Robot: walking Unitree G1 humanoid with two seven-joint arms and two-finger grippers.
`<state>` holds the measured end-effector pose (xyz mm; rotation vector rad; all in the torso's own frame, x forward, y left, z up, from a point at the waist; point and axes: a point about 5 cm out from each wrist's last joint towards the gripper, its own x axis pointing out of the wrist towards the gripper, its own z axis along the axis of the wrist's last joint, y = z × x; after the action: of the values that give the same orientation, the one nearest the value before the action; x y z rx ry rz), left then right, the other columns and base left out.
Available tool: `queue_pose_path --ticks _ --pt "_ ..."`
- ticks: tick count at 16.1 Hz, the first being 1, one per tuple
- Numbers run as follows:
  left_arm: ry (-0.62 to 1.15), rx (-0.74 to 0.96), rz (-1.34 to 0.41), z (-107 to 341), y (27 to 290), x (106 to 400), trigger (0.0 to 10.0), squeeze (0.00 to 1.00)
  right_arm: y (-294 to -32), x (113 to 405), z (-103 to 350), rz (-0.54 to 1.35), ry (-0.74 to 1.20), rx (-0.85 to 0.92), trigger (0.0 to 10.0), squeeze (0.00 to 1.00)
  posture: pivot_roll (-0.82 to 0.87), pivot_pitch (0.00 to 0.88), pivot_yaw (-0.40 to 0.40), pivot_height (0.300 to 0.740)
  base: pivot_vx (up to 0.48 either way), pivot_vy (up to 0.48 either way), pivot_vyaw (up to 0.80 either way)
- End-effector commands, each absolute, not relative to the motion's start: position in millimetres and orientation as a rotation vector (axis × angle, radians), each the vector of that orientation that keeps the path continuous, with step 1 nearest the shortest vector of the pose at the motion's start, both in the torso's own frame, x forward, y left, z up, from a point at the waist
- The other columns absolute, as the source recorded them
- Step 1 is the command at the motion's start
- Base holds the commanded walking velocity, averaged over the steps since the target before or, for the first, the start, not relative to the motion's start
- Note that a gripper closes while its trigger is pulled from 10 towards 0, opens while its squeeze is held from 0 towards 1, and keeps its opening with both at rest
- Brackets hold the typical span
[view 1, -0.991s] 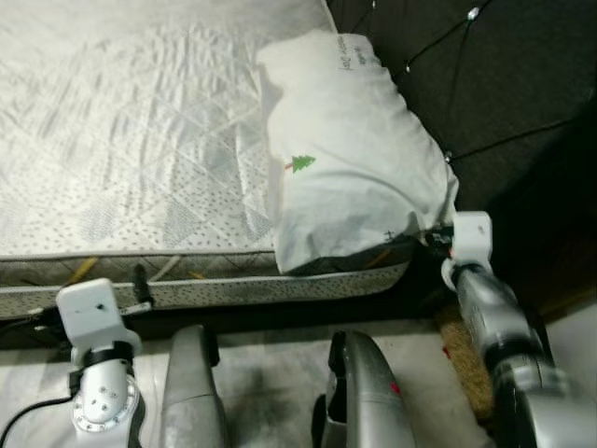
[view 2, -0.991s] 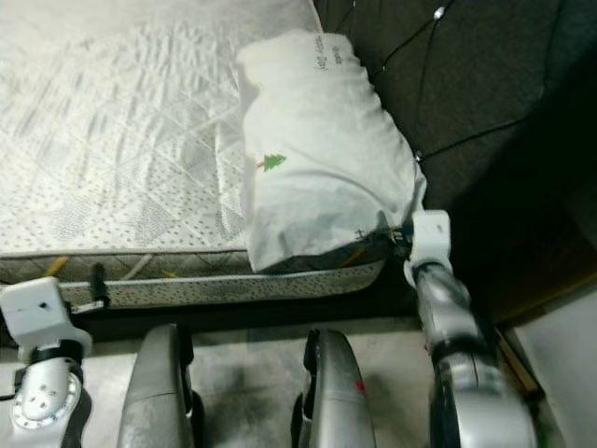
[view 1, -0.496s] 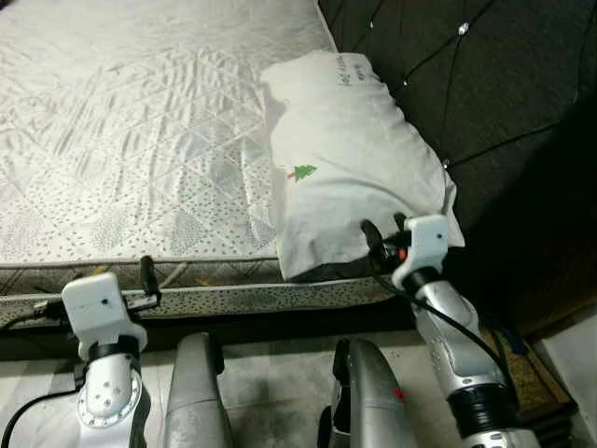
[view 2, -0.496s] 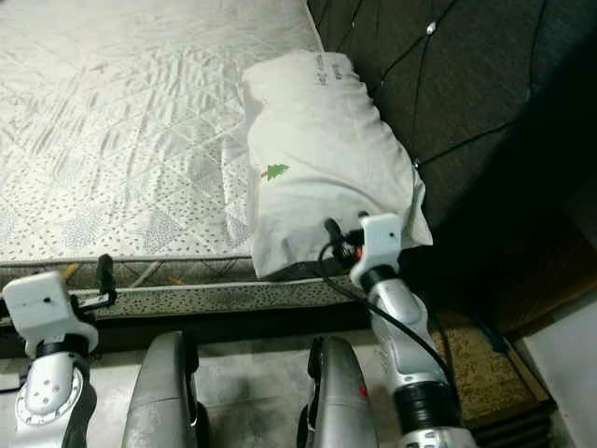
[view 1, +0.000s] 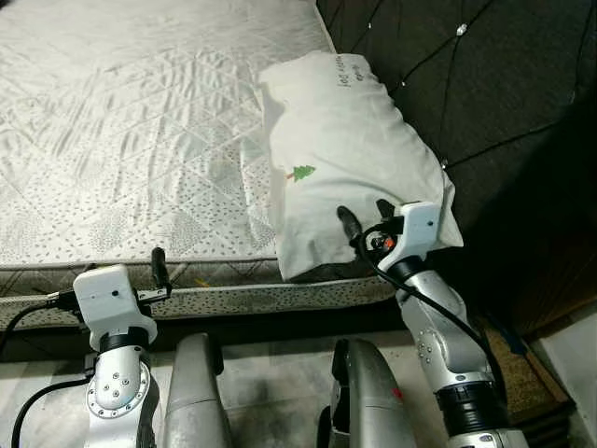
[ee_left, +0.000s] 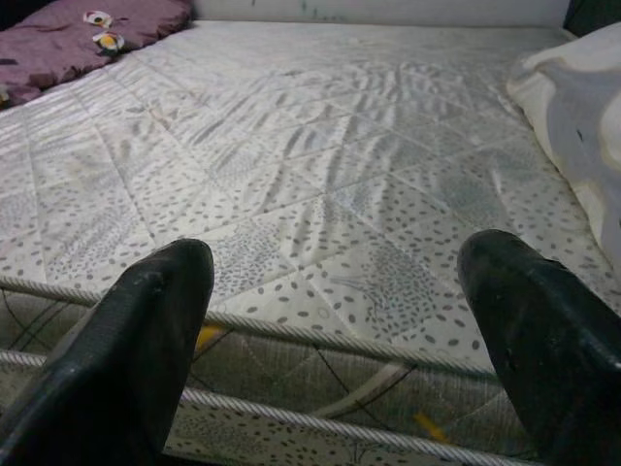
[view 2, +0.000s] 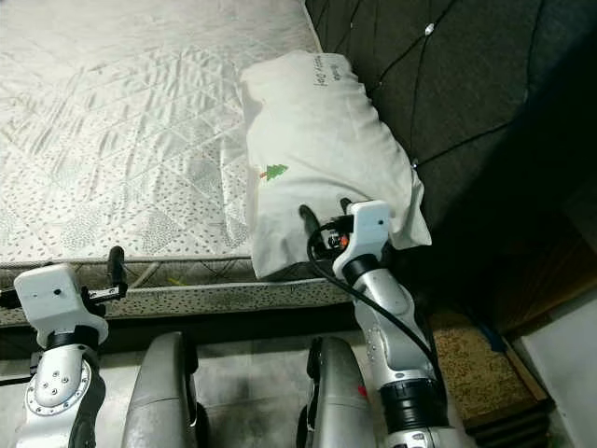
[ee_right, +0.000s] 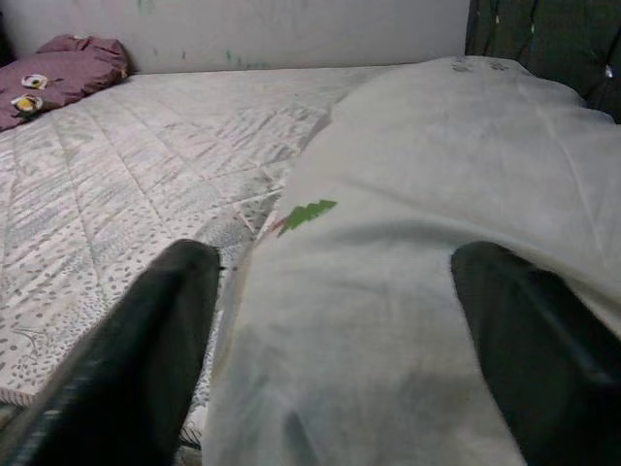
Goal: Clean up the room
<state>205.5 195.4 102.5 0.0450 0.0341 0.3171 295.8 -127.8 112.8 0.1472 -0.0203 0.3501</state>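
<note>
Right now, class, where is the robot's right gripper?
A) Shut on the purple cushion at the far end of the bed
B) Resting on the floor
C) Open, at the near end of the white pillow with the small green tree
C: the right gripper has its black fingers spread over the near end of the white pillow with the small green tree.

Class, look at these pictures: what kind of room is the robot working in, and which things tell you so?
Most likely a bedroom. A quilted mattress fills most of the scene, a white pillow lies at its end, and a dark tufted headboard stands behind the pillow.
</note>
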Motion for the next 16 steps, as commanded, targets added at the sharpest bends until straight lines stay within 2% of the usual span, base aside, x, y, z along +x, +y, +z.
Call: queue_pose_path --ticks 1,2,10,16 --pt "0.045 0.048 0.31 101 195 206 10.0 0.0 -126 299 122 0.366 -0.052 0.136 10.0 0.41 0.04 0.056 -0.062 0.633 0.0 0.0 0.0" --pt "0.044 0.049 0.31 101 196 206 10.0 0.0 -125 297 123 0.373 -0.049 0.14 10.0 0.0 0.04 0.056 -0.062 0.638 0.0 0.0 0.0" --pt "0.042 0.05 0.306 100 193 212 10.0 0.0 -117 300 130 0.397 -0.031 0.14 10.0 0.0 0.05 0.033 -0.067 0.733 0.0 0.0 0.0" --pt "0.016 0.012 0.297 105 187 220 10.0 0.0 -119 300 125 0.39 -0.004 0.134 10.0 0.0 0.05 0.028 -0.068 0.74 0.0 0.0 0.0"
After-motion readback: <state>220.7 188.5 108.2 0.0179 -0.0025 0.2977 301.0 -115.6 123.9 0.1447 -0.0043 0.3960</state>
